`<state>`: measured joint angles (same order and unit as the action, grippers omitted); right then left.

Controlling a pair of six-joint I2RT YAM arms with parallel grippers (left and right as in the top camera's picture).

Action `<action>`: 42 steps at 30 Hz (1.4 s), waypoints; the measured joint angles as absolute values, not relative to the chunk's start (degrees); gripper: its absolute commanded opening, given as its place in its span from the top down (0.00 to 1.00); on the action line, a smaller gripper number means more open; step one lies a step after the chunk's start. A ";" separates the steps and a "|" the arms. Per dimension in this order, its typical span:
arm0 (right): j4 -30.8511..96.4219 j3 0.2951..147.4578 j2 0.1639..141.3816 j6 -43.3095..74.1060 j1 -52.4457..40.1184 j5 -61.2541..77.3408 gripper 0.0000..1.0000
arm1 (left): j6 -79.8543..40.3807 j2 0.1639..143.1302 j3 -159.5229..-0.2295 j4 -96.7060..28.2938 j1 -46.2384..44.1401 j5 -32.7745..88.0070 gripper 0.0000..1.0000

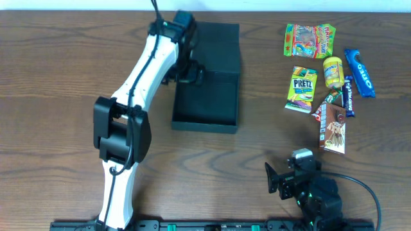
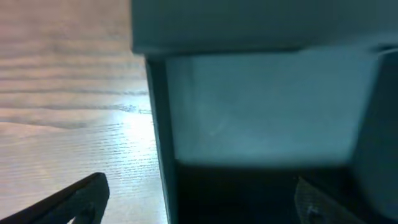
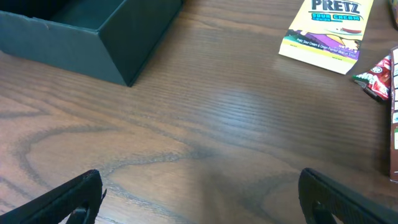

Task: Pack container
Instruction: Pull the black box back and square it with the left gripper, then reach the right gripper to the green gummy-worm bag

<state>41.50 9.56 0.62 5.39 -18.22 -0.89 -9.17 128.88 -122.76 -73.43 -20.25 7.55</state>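
Left hand [image 2: 200, 185] wide open astride container [image 2: 261, 106] wall, gripping nothing.

right gripper [image 3: 199, 193]: bare table [image 3: 205, 124] ahead, passable | container [image 3: 93, 37] corner ahead-left | Pretz packet [image 3: 326, 31] ahead-right | left gripper [image 2: 199, 199]: container wall between jaws

Open box [image 1: 207, 106] on the table [image 1: 58, 58], near the middle of its far edge.
Dark teal-black, matte, rectangular cardboard, with its long sides running far to near. The hinged lid [image 1: 218, 45] is folded back on the far side and the tray opens upward on the near side. The left wrist view shows a teal inside wall [image 2: 261, 106]. The right wrist view shows the near right corner [image 3: 106, 37].
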 measured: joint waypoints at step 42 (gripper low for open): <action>28.67 9.26 0.62 27.64 -18.22 3.57 0.01 | -4.43 128.88 -131.59 -76.05 -20.25 8.62 0.05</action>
